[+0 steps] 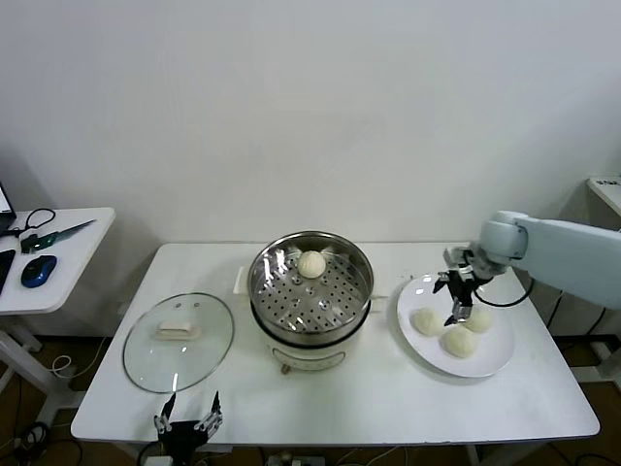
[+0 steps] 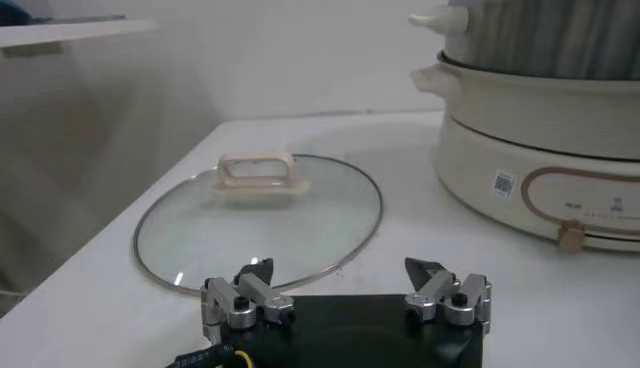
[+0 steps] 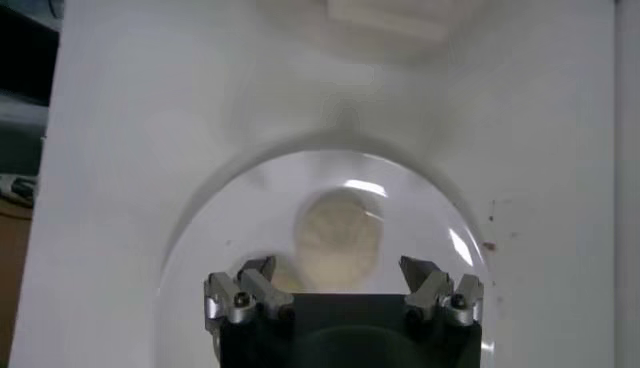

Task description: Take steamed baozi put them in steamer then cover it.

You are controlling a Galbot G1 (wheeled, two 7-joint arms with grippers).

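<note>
Right pincer (image 1: pixel 458 299) wide open, empty, hanging over three baozi (image 1: pixel 428 321) on white plate (image 1: pixel 497 357), right of steamer (image 1: pixel 310 291); one bun (image 1: pixel 311 263) already on perforated tray. Risk: soft dough squashed, or a neighbouring bun nudged off. Buns round, domes up, no long axis. Cover (image 1: pixel 179 341) flat on table (image 1: pixel 388 398), handle up. Left pincer (image 1: pixel 187 417) open, idle at near edge.

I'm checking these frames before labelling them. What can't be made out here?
- Steamer, left wrist view: inside hidden by its wall, top cut off.
- Plate, right wrist view: near buns hidden behind the right gripper.
- Lid: near rim hidden behind the left gripper.
</note>
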